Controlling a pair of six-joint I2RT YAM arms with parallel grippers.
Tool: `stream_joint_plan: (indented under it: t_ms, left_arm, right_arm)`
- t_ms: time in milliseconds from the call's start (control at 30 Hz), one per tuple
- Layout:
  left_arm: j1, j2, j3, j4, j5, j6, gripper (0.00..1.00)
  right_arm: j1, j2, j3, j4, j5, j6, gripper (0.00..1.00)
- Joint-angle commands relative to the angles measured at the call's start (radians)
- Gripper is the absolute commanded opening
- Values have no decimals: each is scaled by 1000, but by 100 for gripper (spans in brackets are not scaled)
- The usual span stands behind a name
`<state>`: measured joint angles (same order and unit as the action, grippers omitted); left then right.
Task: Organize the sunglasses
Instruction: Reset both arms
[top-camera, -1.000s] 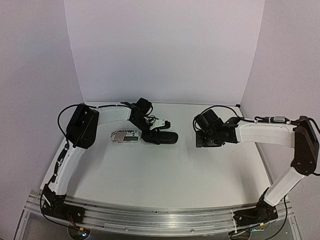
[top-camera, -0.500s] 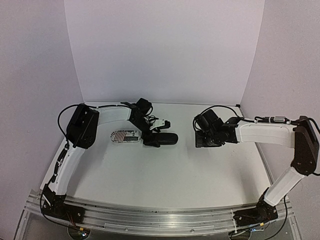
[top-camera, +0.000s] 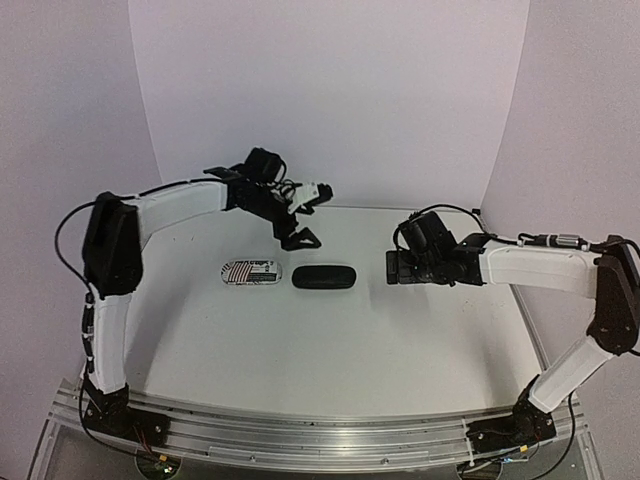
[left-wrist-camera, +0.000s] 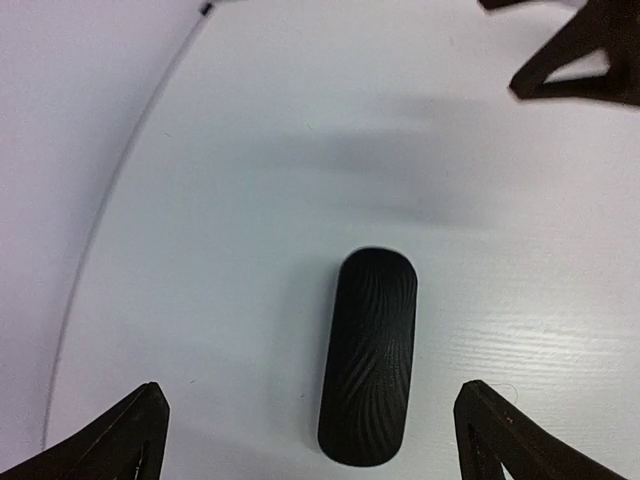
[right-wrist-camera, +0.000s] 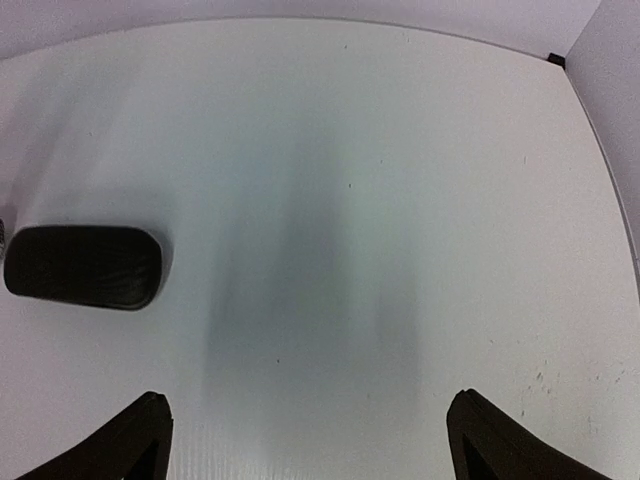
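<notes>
The left gripper (top-camera: 305, 215) hung released, with the black case (top-camera: 323, 277) below it and just left of the released right gripper (top-camera: 393, 268). No sunglasses showed; presumably they were cased. A low sweep could skid either case across the desk (top-camera: 330, 350).

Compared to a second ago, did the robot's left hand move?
Yes. The left hand lifted away from the black case, toward the back wall.

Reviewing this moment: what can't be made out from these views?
- Sunglasses: in no view. Whether they lie inside the closed black oval case or the white striped oval case cannot be told; the shells hide it.
- Print on the striped case: top view, too small.
- Right gripper fingers: cut off by the bottom edge of the right wrist view.
</notes>
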<state>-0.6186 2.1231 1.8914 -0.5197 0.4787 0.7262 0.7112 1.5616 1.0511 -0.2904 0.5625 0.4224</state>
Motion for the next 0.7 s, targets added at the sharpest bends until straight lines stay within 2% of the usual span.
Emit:
stream_joint_plan:
  t_ms: [0,67,133,267,333,400,500,567,667]
  left_arm:
    - [98,-423,-197,123,-125,-328,100]
    - [168,-569,-359,131,-232,-474,100]
    - [249,-714,-518,147,-353,-535,100]
    - [340,-1035,-910,257,-593,-616,100]
    - [376,-1151,-1057,266,-635,-647,100]
    - [433,-1243,-1168,258,-609,-681,100]
    - [491,-1374,-1348,321,-620,-758,99]
    - [515,-1454,-1460,394,-672,-823,92]
    - [529,-1528,-1514,479,-699,-861,87]
  right_arm:
    - [-122,-151,-93,271,-46,-109,98]
    - [-203,-242,-182,396,-100,-146,98]
    - [-277,-326,-299,512,-129,-199,98]
    - [-361,-528,-542,742,-54,-269,98]
    - [-385,-621,-657,831,-79,-325,98]
    - [-391,-699,-753,895,-105,-375,98]
    - [-394,-761,-860,921,-94,-386,98]
    - [-395,-791,-911,939,-91,-376,98]
    - [-395,-798,-978,995,-90,-373,98]
